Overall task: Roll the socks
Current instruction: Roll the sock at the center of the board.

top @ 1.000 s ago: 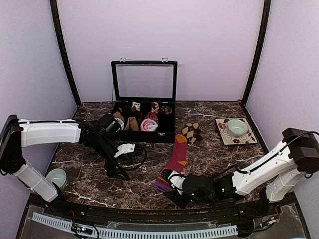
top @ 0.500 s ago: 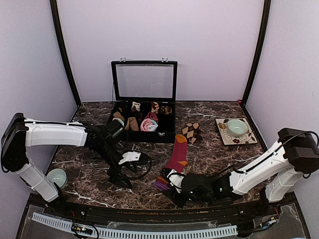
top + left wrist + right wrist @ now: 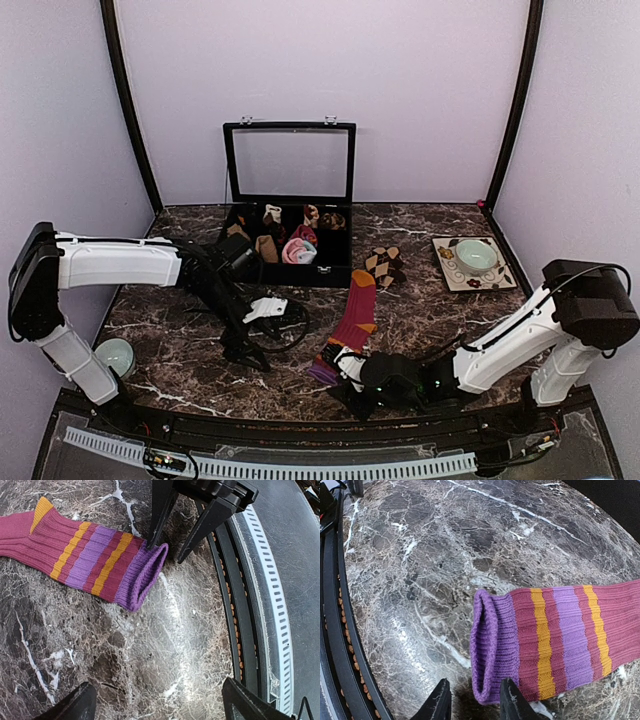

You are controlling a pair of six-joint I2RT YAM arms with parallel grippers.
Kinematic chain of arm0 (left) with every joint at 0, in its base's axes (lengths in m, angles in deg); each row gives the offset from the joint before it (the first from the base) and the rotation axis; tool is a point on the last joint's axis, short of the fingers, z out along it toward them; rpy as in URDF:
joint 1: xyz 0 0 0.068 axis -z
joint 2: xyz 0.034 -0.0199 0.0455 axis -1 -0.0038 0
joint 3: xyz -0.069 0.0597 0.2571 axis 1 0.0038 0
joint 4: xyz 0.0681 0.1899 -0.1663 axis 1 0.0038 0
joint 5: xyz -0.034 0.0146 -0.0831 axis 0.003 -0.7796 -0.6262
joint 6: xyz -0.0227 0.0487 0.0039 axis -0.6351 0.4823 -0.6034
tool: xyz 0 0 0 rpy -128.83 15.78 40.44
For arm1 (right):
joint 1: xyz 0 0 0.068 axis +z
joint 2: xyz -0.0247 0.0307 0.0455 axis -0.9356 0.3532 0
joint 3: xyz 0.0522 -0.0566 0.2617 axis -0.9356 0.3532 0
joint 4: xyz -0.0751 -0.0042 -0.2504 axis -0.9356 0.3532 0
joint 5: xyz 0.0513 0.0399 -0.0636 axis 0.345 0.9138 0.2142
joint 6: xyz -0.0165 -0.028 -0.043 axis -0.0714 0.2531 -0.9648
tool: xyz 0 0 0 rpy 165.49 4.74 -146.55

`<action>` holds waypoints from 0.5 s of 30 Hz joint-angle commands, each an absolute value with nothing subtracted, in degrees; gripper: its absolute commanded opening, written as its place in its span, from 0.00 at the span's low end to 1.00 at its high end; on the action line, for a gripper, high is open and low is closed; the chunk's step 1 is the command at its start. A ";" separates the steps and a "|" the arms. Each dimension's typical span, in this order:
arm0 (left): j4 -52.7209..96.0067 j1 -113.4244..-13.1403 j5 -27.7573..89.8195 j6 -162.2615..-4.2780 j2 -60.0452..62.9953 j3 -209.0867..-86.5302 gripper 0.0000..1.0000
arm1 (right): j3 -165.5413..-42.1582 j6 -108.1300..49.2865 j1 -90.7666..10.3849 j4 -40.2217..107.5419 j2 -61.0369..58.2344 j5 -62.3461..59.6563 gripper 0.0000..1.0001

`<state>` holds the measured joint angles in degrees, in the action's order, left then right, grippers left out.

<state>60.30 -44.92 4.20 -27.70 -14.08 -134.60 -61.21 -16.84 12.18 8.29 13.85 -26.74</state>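
Currently at roll start, cuff end. Magenta striped sock (image 3: 560,635) lies flat, a corner of its purple cuff (image 3: 490,645) between the half-apart fingers of the right gripper (image 3: 475,705), not pinched. Left gripper (image 3: 160,706), jaws wide and empty, hovers just short of that cuff. Next, likely: pinch the cuff and roll it along the sock. Diamond-pattern sock (image 3: 384,266) lies well beyond both.

A robot lab booth: plain lilac walls (image 3: 420,90) enclosing a marble-patterned table (image 3: 430,300)
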 commanded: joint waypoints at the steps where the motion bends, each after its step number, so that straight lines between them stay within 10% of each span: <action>1: 61.38 -44.96 3.78 -26.84 -13.90 -134.69 0.90 | -61.35 -16.06 11.81 4.63 14.12 -28.20 0.30; 15: 59.86 -44.90 2.42 -25.60 -14.27 -133.17 0.88 | -62.80 -14.37 11.59 2.57 17.58 -28.37 0.21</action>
<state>59.69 -44.92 4.16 -26.59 -14.08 -133.42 -61.43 -15.57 12.00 4.73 16.34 -28.14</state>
